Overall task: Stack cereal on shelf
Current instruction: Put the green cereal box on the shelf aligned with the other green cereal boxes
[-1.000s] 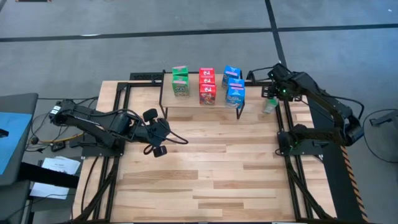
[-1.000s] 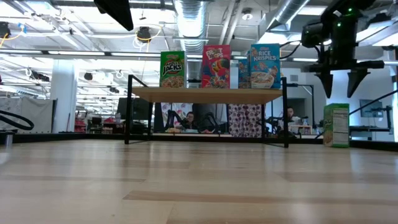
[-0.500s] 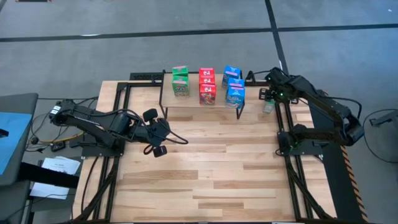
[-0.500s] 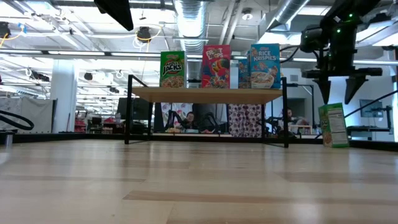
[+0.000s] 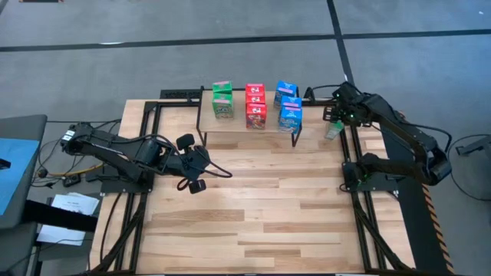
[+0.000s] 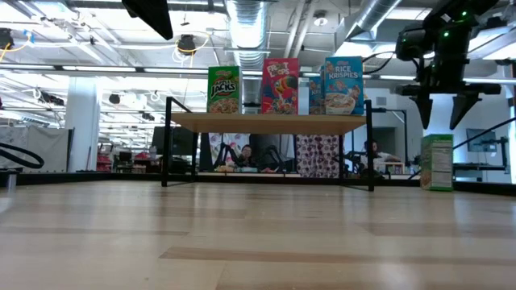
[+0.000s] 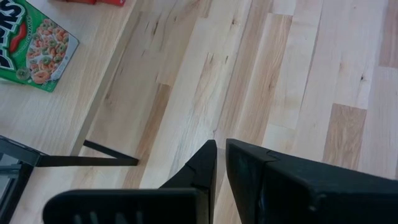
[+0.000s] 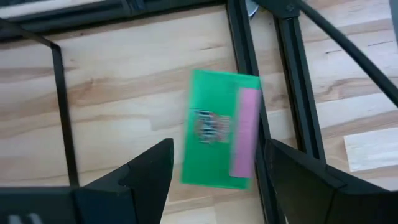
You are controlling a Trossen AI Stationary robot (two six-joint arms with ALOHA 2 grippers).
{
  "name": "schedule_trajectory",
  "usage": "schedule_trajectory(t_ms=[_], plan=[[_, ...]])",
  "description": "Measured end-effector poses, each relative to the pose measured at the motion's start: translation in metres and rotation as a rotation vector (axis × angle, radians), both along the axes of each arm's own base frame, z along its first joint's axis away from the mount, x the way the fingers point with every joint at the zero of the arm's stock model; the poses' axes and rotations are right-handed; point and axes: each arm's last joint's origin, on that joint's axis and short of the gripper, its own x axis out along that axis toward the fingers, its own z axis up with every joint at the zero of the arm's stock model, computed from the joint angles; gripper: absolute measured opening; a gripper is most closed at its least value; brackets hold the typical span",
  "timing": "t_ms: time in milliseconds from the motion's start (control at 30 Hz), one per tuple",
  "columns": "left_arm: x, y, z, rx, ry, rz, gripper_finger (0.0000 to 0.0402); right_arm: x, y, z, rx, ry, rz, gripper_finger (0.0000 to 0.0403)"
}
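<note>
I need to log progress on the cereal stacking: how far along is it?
Mostly done: green, red and blue cereal boxes already stand on the low light-wood shelf. In hand: the open right gripper hovers over the last green box standing on the table beside the shelf. Left: grasping and shelving it. The shut left gripper waits aside.

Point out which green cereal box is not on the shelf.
The green box standing on the table right of the shelf, directly under the open right gripper. The other green boxes sit on the shelf's left end.
</note>
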Motion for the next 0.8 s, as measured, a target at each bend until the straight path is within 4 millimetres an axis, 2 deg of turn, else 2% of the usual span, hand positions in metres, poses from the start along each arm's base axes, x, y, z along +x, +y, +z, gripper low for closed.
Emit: schedule_trajectory(t_ms=[167,400,800], plan=[[0.000,0.000,0.000,0.001,0.000,0.000,0.0025,-0.003,0.000,0.000,0.007,0.003,-0.015,0.0276],[0.000,0.000,0.000,0.010,-0.002,0.006,0.0025,0.011,-0.009,-0.011,0.048,0.006,0.026,0.0276],[0.000,0.000,0.000,0.023,0.000,0.002,0.0025,0.014,-0.015,-0.021,0.100,0.068,0.039,0.0276]])
